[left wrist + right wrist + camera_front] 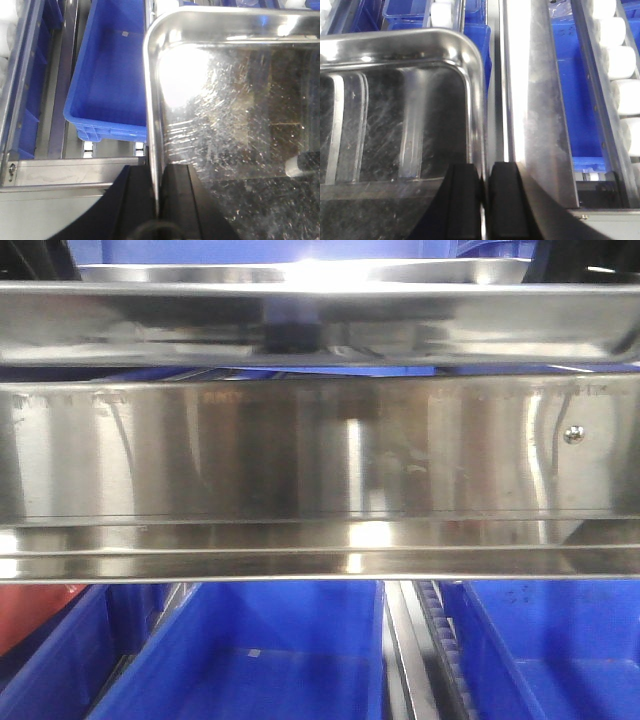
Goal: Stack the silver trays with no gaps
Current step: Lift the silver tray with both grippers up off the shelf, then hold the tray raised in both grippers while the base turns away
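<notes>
Exterior front-facing view: a shiny tray (300, 325) stretches edge-on across the frame at 12 o'clock. The thinner far rim of the same tray (300, 272) shows just above it. A wide steel rail (300, 455) fills the middle, with a screw (573, 435) at 3 o'clock. A blue bin (260, 660) sits at 6 o'clock, with more on either side. Black parts of both arms are visible in the top corners.

Left wrist-mounted view: the tray fills the frame from the centre to 3 o'clock, its scratched floor facing the camera. At 6 o'clock the left gripper (156, 172) has its two black fingers pinched tight on the tray's left rim, one finger on each side. A blue bin lies at 10 o'clock.

Right wrist-mounted view: the tray spreads from the centre to 9 o'clock. At 6 o'clock the right gripper (484, 172) is clamped on the tray's right rim, with only the metal edge between its fingers. The steel rail runs from 12 to 5 o'clock, with a blue bin and white rollers (620, 50) at 3 o'clock.
</notes>
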Tool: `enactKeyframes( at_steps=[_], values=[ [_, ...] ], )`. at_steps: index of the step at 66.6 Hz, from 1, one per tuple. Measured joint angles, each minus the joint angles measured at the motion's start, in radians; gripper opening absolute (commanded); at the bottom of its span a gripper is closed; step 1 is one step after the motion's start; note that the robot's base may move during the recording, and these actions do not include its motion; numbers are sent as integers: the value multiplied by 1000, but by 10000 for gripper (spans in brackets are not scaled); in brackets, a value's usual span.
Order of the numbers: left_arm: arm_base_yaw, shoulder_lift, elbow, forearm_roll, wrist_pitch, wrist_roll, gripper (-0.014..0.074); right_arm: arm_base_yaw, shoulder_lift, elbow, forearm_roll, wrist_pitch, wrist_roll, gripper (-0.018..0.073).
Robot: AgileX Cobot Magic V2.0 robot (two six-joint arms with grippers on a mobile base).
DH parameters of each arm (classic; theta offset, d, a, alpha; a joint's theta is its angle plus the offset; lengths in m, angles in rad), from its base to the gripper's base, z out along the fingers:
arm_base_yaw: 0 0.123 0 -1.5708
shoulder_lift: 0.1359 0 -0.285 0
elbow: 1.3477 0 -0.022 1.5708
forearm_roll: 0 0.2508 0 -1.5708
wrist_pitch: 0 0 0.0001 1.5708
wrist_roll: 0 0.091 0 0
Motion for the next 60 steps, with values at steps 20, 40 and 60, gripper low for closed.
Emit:
enactKeyframes(
  at_steps=[20, 40, 60],
  values=[
    [0, 0, 0, 2, 0, 0, -10, 0, 0, 0, 0, -2, 2, 3],
    [0, 0, 0, 5, 0, 0, -10, 0, 0, 0, 0, -2, 2, 3],
    [0, 0, 0, 8, 0, 0, -10, 0, 0, 0, 0, -4, 2, 3]
  ],
)
